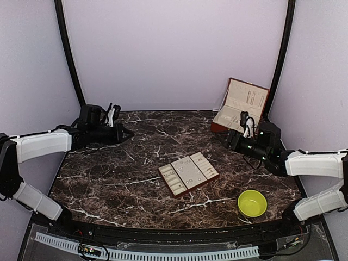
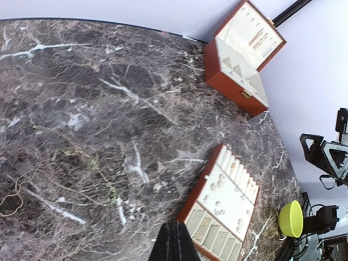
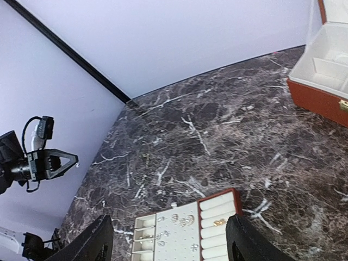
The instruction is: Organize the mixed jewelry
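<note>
Right fingers (image 3: 93,246) half off-frame; jewelry (image 3: 182,220) mere specks

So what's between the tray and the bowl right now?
Nothing. In the top view only bare marble lies between the tray and the bowl.

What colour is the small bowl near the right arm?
Yellow-green bowl, clearest from the top external view.

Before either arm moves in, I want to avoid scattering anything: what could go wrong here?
The thin chains lie loose on the veined marble table and hardly stand out, so a pinch could miss or drag them into a tangle. Tiny pieces sit loose in the open tray; a knock from the right gripper could spill them.
</note>
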`<state>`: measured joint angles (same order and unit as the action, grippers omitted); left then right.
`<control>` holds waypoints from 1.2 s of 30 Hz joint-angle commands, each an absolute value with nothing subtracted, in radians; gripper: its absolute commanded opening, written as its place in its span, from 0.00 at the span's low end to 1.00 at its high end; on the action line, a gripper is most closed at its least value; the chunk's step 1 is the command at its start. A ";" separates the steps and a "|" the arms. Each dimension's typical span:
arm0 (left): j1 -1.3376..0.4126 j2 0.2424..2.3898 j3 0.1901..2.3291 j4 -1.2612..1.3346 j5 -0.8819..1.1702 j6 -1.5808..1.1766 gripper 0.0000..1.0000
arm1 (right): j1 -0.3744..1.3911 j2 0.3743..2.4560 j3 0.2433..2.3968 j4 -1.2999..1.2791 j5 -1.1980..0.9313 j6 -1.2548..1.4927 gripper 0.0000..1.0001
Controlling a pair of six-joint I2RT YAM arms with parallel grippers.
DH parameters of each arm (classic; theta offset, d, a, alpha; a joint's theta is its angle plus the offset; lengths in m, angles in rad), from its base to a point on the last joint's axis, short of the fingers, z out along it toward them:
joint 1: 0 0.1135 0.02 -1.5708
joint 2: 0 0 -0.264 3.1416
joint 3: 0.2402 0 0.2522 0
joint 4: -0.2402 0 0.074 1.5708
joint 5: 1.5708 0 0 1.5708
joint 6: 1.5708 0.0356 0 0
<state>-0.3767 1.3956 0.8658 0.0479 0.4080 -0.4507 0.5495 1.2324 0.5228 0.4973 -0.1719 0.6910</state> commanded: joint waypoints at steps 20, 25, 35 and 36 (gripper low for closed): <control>-0.657 1.368 0.754 0.624 0.361 -0.918 0.00 | 0.674 1.478 0.673 0.966 -0.474 0.749 0.69; -0.682 1.398 0.739 0.687 0.376 -0.964 0.00 | 0.717 1.528 0.703 0.987 -0.481 0.753 0.67; -0.702 1.407 0.751 0.710 0.394 -0.976 0.00 | 0.782 1.630 0.761 1.045 -0.514 0.774 0.59; -0.702 1.406 0.750 0.709 0.395 -0.977 0.00 | 0.789 1.638 0.765 1.053 -0.516 0.771 0.57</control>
